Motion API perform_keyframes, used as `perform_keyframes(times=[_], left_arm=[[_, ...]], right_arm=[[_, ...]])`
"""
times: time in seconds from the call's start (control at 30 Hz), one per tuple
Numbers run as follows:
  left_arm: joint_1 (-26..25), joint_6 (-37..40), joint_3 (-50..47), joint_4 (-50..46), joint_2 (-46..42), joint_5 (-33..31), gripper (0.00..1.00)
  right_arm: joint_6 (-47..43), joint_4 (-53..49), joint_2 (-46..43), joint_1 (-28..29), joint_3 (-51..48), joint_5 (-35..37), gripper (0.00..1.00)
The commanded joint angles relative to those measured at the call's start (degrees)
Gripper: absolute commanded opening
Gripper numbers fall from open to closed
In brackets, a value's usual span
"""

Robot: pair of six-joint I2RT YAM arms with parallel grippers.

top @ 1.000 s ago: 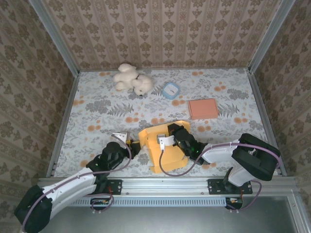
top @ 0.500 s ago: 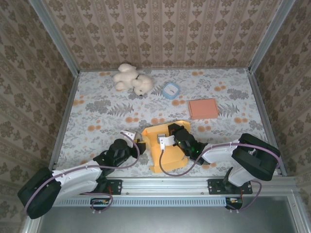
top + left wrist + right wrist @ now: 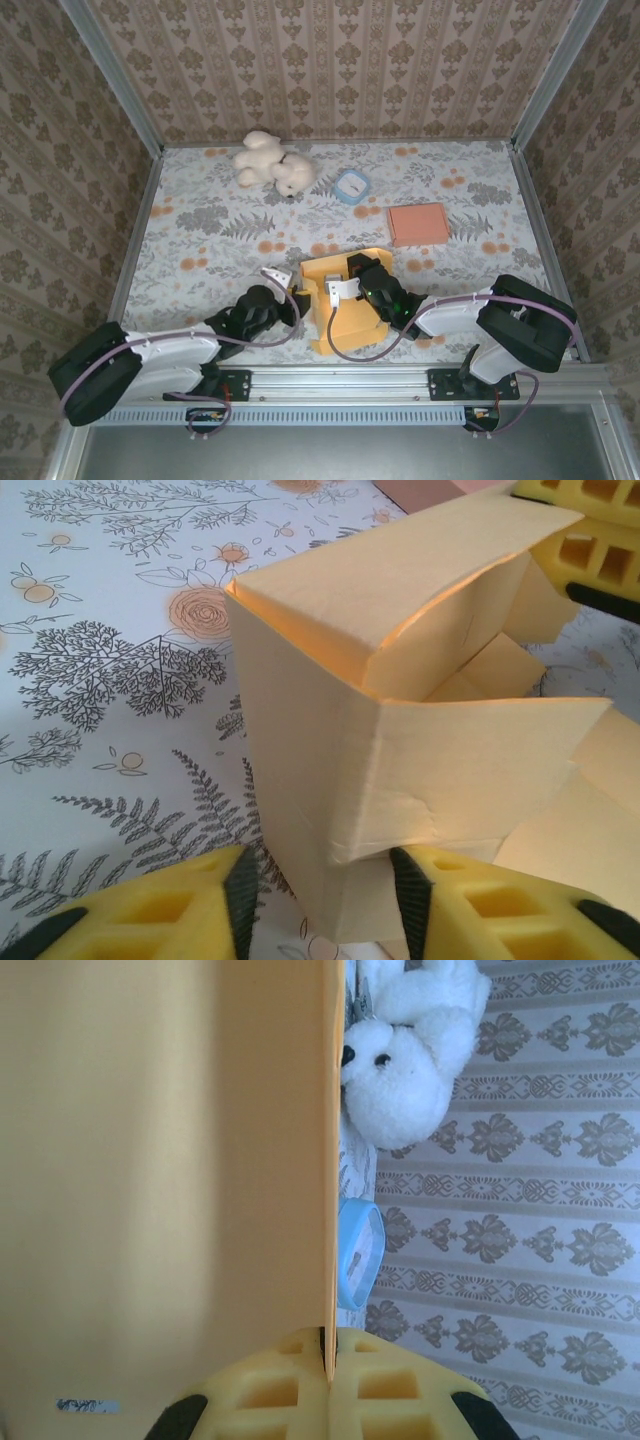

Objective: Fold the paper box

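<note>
Right now the paper box (image 3: 352, 312) is sitting half-formed near the front edge of the table (image 3: 200, 230), between the two arms, with its long axis running roughly from the far side toward the bases and its flaps standing loose. The left gripper (image 3: 320, 895) is reaching in from the box's left side. Its jaws are standing apart and straddling the bottom of the nearest upright corner, with a strip of patterned table showing between the left pad and the wall, so nothing is being pinched there. The right gripper (image 3: 327, 1358) is clamping the thin edge of a yellow panel between its closed pads, steadying the box from the other side. As the left is the free one and is already lined up on that corner, the coming fold probably depends on it pushing the side wall toward the right arm. A small blue printed mark (image 3: 85, 1403) is showing on the panel, too blurred to read, and no brand name is showing.
</note>
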Motion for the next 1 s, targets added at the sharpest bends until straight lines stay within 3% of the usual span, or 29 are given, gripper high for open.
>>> perform_keyframes(times=[0.0, 0.33, 0.97], left_arm=[[-0.66, 0.68, 2.53, 2.29, 2.75, -1.26, 0.49], [-0.77, 0.72, 2.93, 3.78, 5.57, -2.54, 0.53], [-1.15, 2.03, 0.29, 6.28, 3.16, 3.78, 0.61]], right_arm=[[1.34, 0.27, 0.55, 1.07, -0.84, -1.62, 0.0], [1.46, 0.05, 0.09, 1.04, -1.28, -1.65, 0.0], [1.68, 0.65, -0.11, 1.13, -1.9, -1.13, 0.0]])
